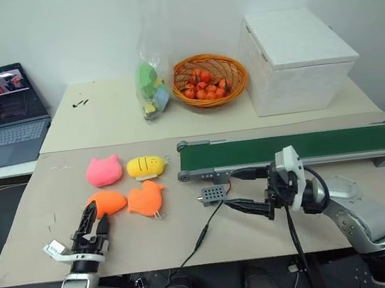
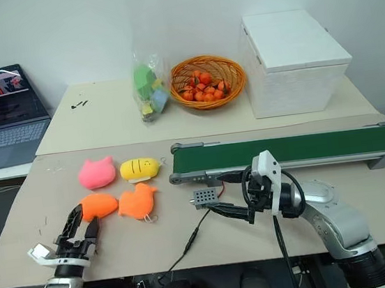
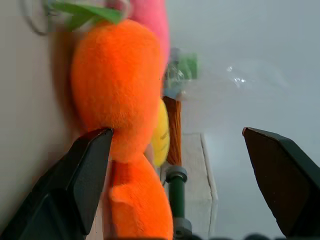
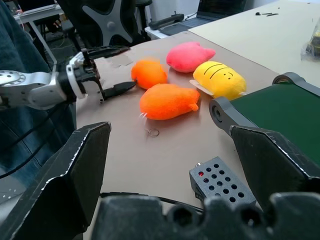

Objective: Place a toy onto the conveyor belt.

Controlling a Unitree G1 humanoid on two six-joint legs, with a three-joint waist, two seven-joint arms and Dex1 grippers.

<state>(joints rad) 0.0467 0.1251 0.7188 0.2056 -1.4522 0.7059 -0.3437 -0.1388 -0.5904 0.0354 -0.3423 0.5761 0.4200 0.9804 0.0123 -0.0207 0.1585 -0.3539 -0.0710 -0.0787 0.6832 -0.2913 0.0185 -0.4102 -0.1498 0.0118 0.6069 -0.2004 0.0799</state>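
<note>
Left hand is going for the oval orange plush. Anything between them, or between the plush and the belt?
Nothing visible between the open left hand and the small oval orange plush toy. Toward the long dark green conveyor belt, the lobed orange plush lies right beside the toy.

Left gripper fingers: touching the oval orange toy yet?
Cannot tell. Right wrist view shows the open left gripper with one finger tip at the toy's edge; no view shows a plain gap or contact.

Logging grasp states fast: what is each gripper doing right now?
Left gripper: jaws open, empty, beside the small oval orange plush toy.
Right gripper: jaws open, empty.
</note>
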